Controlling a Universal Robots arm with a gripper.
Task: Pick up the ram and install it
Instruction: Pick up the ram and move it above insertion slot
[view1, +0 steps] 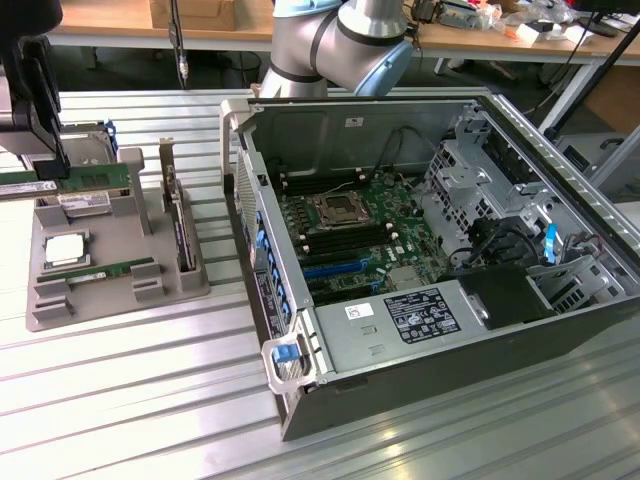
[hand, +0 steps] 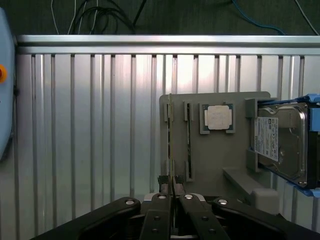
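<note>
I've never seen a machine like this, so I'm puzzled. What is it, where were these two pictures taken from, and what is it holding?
It is a robot arm with a gripper, which is its pinching hand. One picture comes from a camera standing nearby. The other comes from a camera on the arm's wrist, looking past the gripper. The gripper is shut on the ram, a thin green memory stick, over a grey holder with a CPU chip in it. Beside that sits an open computer case.

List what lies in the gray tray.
A CPU, a hard drive, a spare ram in its slot and an upright card. The gripper, shut on the ram, covers one end of the tray in the wrist view.
</note>
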